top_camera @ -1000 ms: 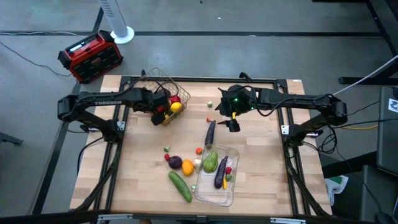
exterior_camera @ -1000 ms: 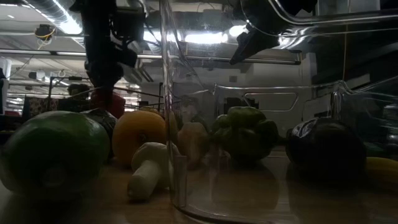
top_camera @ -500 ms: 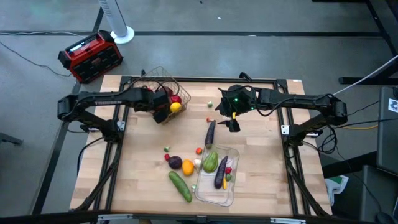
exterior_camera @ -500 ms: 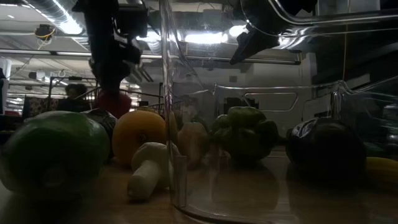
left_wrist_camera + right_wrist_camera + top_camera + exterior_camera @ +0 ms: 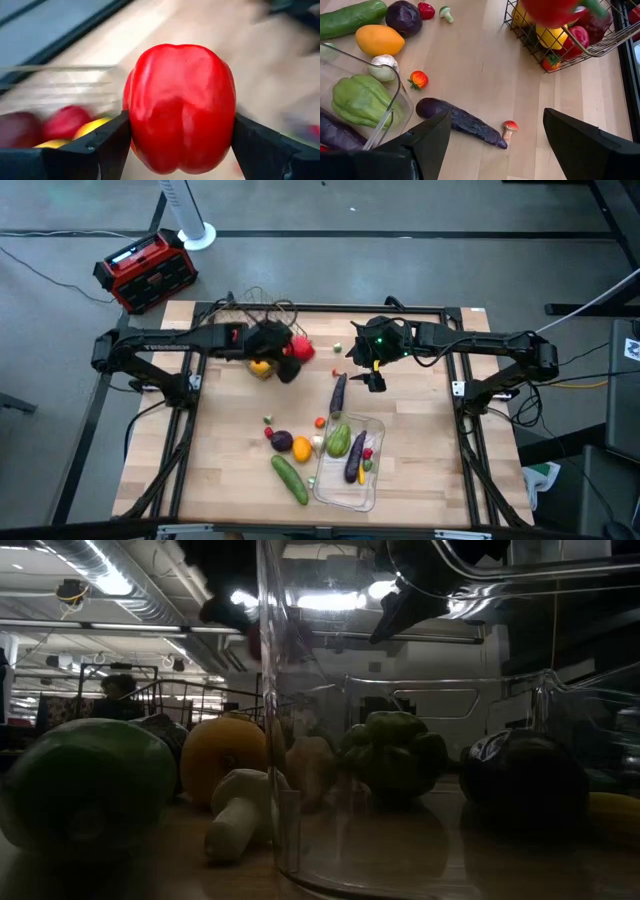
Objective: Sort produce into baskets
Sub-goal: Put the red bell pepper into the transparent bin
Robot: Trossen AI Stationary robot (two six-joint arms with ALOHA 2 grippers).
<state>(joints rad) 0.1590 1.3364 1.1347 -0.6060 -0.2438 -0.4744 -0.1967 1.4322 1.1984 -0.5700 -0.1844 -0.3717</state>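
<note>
One camera looks straight down on the desk (image 5: 230, 470); another sits at desk level among the produce; both wrist cameras see the wire basket (image 5: 600, 42).

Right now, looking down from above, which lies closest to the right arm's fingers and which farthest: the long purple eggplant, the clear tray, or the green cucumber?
1. The long purple eggplant, on the bare table just below the right gripper.
2. The clear tray, farther toward the table's front edge.
3. The green cucumber, farthest, lying left of the tray near the front.
</note>
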